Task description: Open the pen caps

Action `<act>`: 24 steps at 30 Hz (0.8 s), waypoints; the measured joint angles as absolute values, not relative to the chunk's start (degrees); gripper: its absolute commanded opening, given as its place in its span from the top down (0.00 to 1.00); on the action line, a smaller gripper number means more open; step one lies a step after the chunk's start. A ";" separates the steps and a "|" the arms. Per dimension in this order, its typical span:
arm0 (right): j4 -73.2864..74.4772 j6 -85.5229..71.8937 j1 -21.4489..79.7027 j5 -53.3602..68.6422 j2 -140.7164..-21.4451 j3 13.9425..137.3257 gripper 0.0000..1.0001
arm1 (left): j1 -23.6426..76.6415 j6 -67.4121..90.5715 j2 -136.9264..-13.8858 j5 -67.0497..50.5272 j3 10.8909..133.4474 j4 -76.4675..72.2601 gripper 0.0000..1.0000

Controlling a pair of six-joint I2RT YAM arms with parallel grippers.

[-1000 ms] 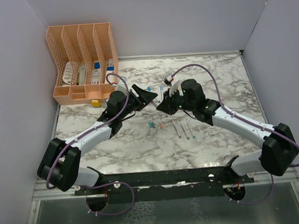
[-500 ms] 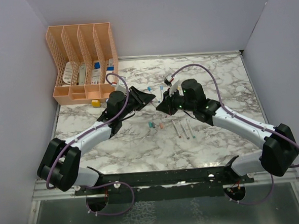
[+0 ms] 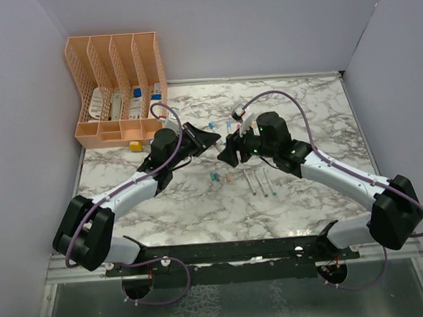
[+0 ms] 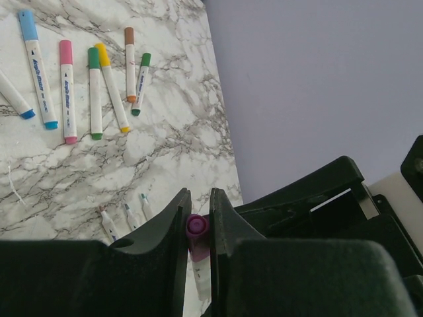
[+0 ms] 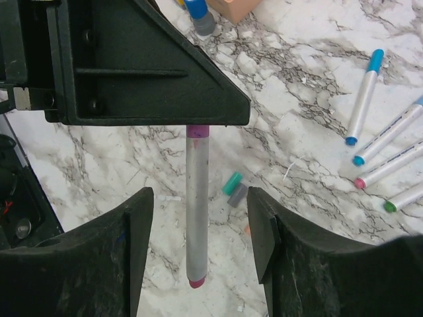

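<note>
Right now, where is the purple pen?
Centre of the right wrist view: the pen hangs from the shut left pincer, untouched inside the open right pincer.

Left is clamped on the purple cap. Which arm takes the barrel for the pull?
Right. The right gripper straddles the pen barrel, jaws open either side, so it likely only needs to close and pull. The left gripper is busy pinching the purple cap.
</note>
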State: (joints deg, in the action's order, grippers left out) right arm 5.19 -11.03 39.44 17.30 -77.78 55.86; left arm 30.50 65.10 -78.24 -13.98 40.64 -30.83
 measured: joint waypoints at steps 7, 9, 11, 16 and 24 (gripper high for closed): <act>5.23 -10.87 39.44 17.37 -78.72 55.86 0.43 | 30.61 65.04 -78.28 -14.37 40.71 -30.81 1.00; 5.23 -10.87 39.44 17.45 -79.48 55.86 0.45 | 30.81 65.01 -78.39 -14.50 40.82 -30.83 1.00; 5.23 -10.85 39.44 17.47 -80.05 55.86 0.48 | 31.14 65.01 -78.50 -14.57 40.82 -30.83 1.00; 5.56 -10.81 39.44 17.61 -80.95 56.25 0.60 | 31.81 64.93 -79.15 -14.57 40.82 -30.83 1.00; 5.80 -10.76 39.44 17.69 -81.03 57.74 0.85 | 32.40 64.58 -79.96 -14.57 40.82 -30.83 1.00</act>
State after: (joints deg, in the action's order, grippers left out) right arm 5.80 -10.76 39.44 17.69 -81.03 57.74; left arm 32.40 64.58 -79.96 -14.57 40.82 -30.83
